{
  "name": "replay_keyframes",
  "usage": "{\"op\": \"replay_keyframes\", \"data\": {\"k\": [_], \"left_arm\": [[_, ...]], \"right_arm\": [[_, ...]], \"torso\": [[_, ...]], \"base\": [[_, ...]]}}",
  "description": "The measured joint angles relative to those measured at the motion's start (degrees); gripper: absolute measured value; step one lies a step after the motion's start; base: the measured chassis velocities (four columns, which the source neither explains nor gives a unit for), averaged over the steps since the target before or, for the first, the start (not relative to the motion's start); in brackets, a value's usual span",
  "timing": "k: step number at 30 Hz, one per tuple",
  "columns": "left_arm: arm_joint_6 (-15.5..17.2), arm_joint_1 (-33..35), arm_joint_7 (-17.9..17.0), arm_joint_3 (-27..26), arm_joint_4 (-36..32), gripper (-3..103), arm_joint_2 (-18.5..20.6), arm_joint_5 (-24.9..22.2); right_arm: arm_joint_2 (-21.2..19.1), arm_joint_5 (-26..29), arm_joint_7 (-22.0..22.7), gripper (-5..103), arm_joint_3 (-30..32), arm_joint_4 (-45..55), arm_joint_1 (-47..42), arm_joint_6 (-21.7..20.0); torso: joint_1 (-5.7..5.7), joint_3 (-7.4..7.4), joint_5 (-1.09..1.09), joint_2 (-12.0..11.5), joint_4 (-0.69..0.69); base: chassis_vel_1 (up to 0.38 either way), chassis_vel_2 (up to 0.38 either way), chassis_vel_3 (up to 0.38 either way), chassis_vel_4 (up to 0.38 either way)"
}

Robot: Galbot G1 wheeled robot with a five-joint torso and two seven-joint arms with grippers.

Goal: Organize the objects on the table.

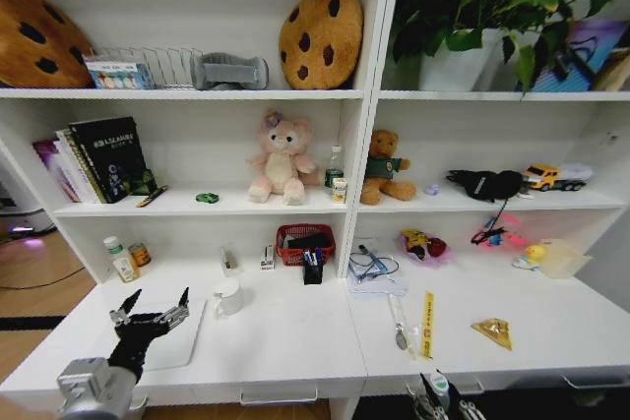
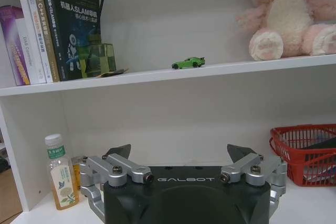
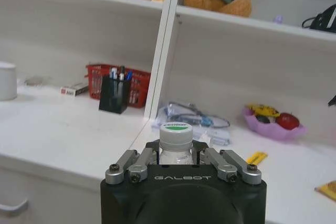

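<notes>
My right gripper point(image 3: 183, 156), low at the front edge of the table point(image 1: 295, 341), is squeezed shut on a small clear jar point(image 3: 176, 139) with a white lid and green label, so I think one thing is picked up but not put away. My left gripper point(image 1: 150, 308) hangs wide open over the table's left end, holding nothing. The tiny green toy car point(image 2: 188, 63) sits on the shelf, and the pens point(image 3: 118, 74) stand in a black cup by the red basket point(image 3: 137, 84), so lots looks left to tidy.

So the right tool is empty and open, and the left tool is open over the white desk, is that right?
Not quite. The right wrist view shows the right tool shut on a small clear jar with a green-labelled lid, not empty. The rest holds: the left tool is open above the white desk.
</notes>
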Motion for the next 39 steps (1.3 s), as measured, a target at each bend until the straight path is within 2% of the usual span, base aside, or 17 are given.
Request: {"op": "replay_keyframes", "data": {"k": [2, 7, 11, 12, 14, 20, 22, 26, 30, 31, 33, 39], "left_arm": [[0.00, 0.00, 0.00, 0.00, 0.00, 100, 0.00, 0.00], [0.00, 0.00, 0.00, 0.00, 0.00, 100, 0.00, 0.00], [0.00, 0.00, 0.00, 0.00, -0.01, 100, 0.00, 0.00], [0.00, 0.00, 0.00, 0.00, -0.01, 100, 0.00, 0.00], [0.00, 0.00, 0.00, 0.00, 0.00, 100, 0.00, 0.00], [0.00, 0.00, 0.00, 0.00, -0.01, 100, 0.00, 0.00], [0.00, 0.00, 0.00, 0.00, 0.00, 100, 0.00, 0.00], [0.00, 0.00, 0.00, 0.00, 0.00, 100, 0.00, 0.00], [0.00, 0.00, 0.00, 0.00, 0.00, 100, 0.00, 0.00], [0.00, 0.00, 0.00, 0.00, 0.00, 100, 0.00, 0.00], [0.00, 0.00, 0.00, 0.00, 0.00, 100, 0.00, 0.00], [0.00, 0.00, 0.00, 0.00, 0.00, 100, 0.00, 0.00]], "right_arm": [[-0.32, -0.03, -0.18, 30, -0.35, -0.90, 0.00, 0.08], [-2.52, 1.79, -0.98, 30, -2.83, -10.47, 2.23, -1.04], [-3.35, 4.16, -1.70, 30, -3.54, -22.17, 9.59, -3.39], [-3.35, 4.16, -1.70, 30, -3.54, -22.17, 9.59, -3.39], [-3.78, 6.61, -2.62, 30, -4.11, -28.38, 14.85, -6.54], [-3.78, 7.36, -3.95, 30, -4.77, -37.93, 24.31, -8.91], [-3.77, 6.78, -5.19, 30, -5.83, -45.30, 31.36, -9.57], [-2.95, 6.05, -6.07, 30, -6.85, -51.92, 36.62, -9.45], [-0.30, 3.41, -8.54, 30, -6.79, -59.47, 43.28, -9.02], [-0.30, 3.41, -8.54, 30, -6.79, -59.47, 43.28, -9.02], [1.75, 0.15, -8.25, 30, -6.84, -67.04, 49.14, -7.72], [3.89, -2.64, -8.07, 30, -6.94, -76.87, 56.70, -6.70]], "torso": [[0.00, 0.00, 0.00, 0.00, 0.00], [0.00, 0.00, -0.01, 0.00, 0.00], [0.00, 0.01, 0.00, 0.00, 0.00], [0.00, 0.01, 0.00, 0.00, 0.00], [0.00, 0.00, 0.00, -0.01, 0.00], [0.01, 0.01, 0.00, -0.01, 0.00], [0.01, 0.01, 0.00, -0.01, 0.01], [0.01, 0.01, 0.00, -0.01, 0.00], [0.01, 0.01, -0.02, -0.01, 0.00], [0.01, 0.01, -0.02, -0.01, 0.00], [0.01, 0.01, 0.00, -0.01, 0.00], [0.01, 0.01, -0.02, -0.01, 0.00]], "base": [[0.000, 0.000, 0.000, 0.000], [0.000, 0.000, 0.000, 0.000], [0.000, 0.000, 0.000, 0.000], [0.000, 0.000, 0.000, 0.000], [0.000, 0.000, 0.000, 0.000], [0.000, 0.000, 0.000, 0.000], [0.000, 0.000, 0.000, 0.000], [0.000, 0.000, 0.000, 0.000], [0.000, 0.000, 0.000, 0.000], [0.000, 0.000, 0.000, 0.000], [0.000, 0.000, 0.000, 0.000], [0.000, 0.000, 0.000, 0.000]]}}
